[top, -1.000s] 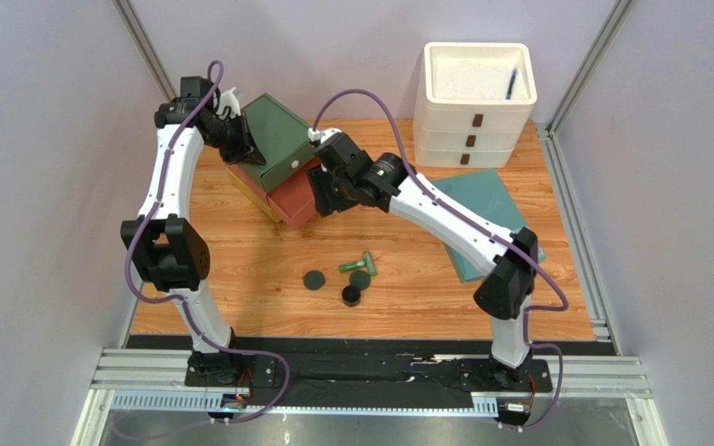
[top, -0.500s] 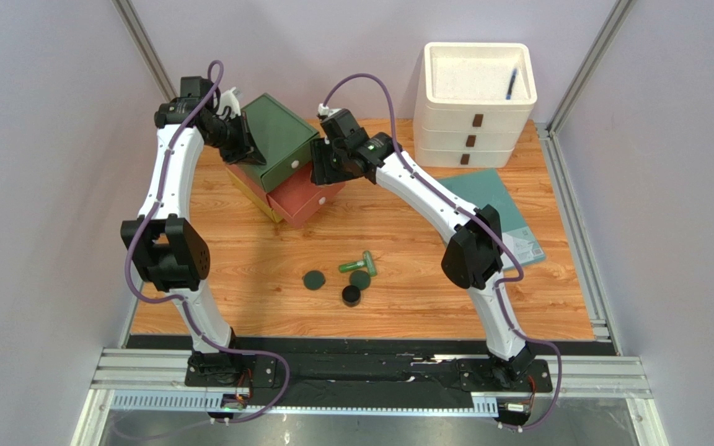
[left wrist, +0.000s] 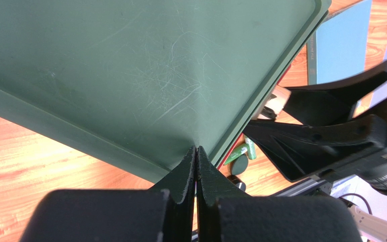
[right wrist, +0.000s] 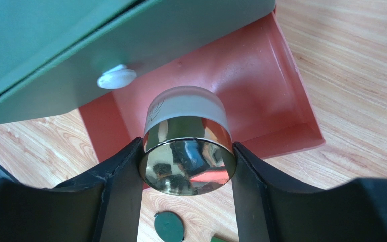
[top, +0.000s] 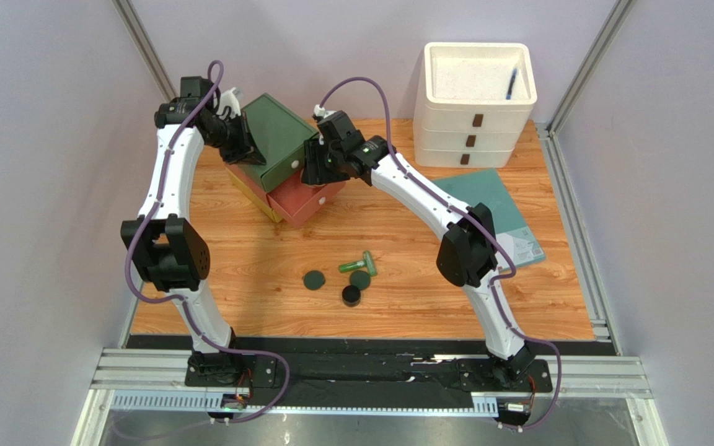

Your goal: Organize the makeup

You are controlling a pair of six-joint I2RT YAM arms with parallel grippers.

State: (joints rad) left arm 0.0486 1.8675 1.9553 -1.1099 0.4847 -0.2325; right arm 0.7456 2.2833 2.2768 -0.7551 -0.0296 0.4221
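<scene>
My right gripper (top: 318, 173) is shut on a gold-rimmed jar (right wrist: 188, 151) with a frosted body and holds it over the open red drawer (right wrist: 261, 91) of the stacked box; in its wrist view the gripper (right wrist: 186, 149) clamps the jar's mirrored lid. My left gripper (top: 240, 147) is shut, its tips (left wrist: 196, 151) against the tilted green top drawer (left wrist: 145, 70). On the table lie a bright green tube (top: 356, 265), two dark green compacts (top: 313, 280) (top: 361, 279) and a dark round jar (top: 351, 295). No clear bottles show.
The green drawer front has a white knob (right wrist: 116, 78). A white drawer unit (top: 477, 102) at the back right holds a blue pen (top: 512, 84). A teal flat book (top: 505, 209) lies right of my right arm. A yellow drawer (top: 251, 193) sits under the red one.
My right gripper has carried the jar back and left, from in front of the red drawer to over it. My left arm has not moved.
</scene>
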